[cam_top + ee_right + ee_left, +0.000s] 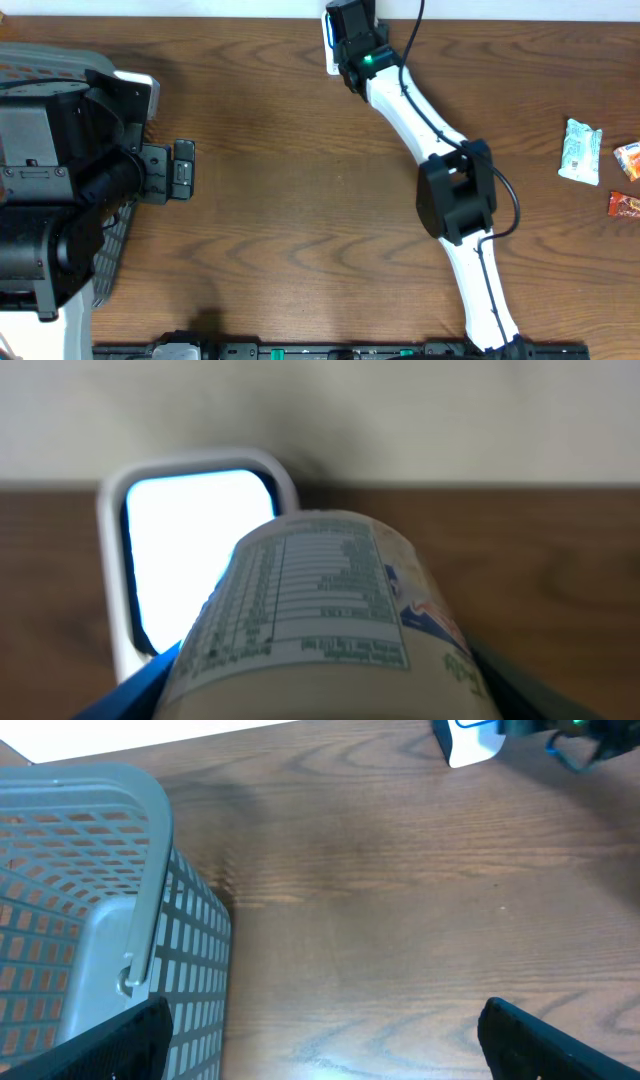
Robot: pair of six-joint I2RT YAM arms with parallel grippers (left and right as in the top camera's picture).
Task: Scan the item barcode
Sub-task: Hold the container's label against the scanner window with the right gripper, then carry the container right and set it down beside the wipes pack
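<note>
Container (320,610) is clamped between the fingers of the right gripper (325,695), printed label facing up. It is held just in front of the lit window of the scanner (190,530); whether they touch cannot be told. The scanner is set at the far edge of the table (280,200). Left gripper (330,1050) is spread wide above the wood, beside the basket (80,870). Snack packets (580,150) are seen at the right, close together.
</note>
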